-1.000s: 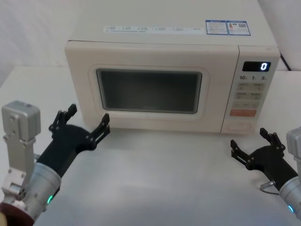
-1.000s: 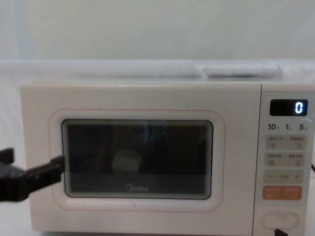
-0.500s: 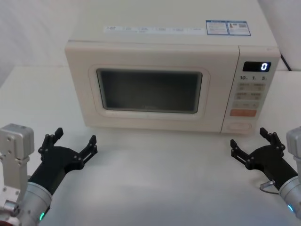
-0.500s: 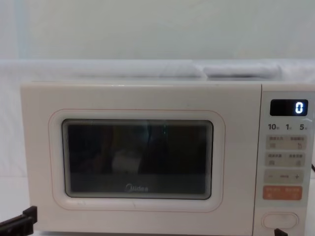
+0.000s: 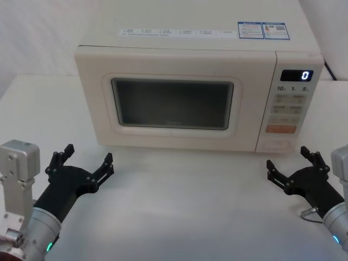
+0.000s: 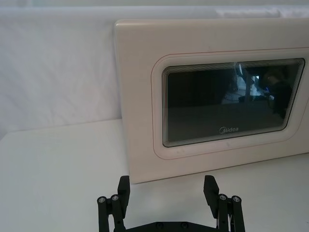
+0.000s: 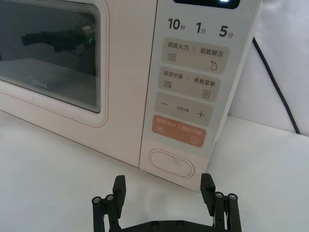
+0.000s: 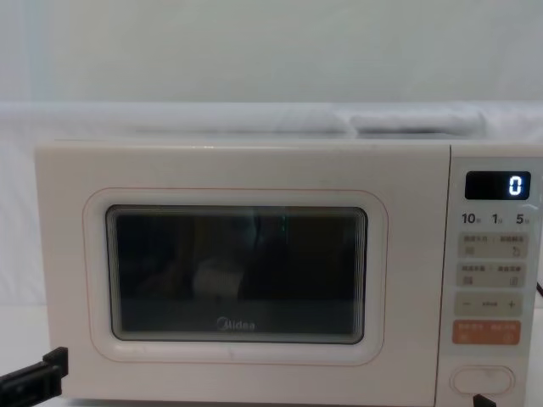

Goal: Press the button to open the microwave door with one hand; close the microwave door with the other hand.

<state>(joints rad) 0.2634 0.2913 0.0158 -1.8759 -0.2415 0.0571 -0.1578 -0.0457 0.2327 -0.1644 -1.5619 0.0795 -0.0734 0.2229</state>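
The cream microwave stands at the back of the table with the microwave door (image 5: 171, 103) (image 8: 237, 271) (image 6: 231, 104) shut flush. The button (image 5: 275, 145) (image 7: 171, 164) (image 8: 482, 380) is the wide oval at the bottom of the keypad panel. My left gripper (image 5: 88, 156) (image 6: 167, 188) hovers open above the table, a short way in front of the door's lower left corner and touching nothing. My right gripper (image 5: 287, 159) (image 7: 163, 186) is open too, close in front of the button and slightly below it, with a gap between them.
The keypad panel (image 5: 291, 106) has a lit display reading 0, pale keys and an orange key (image 7: 178, 131). A black power cord (image 7: 275, 82) runs down behind the microwave's right side. White table (image 5: 185, 206) stretches between the two grippers.
My left gripper has drawn back from the door's lower left corner toward me and lower, then nearly stopped. The right gripper and the door have not moved.
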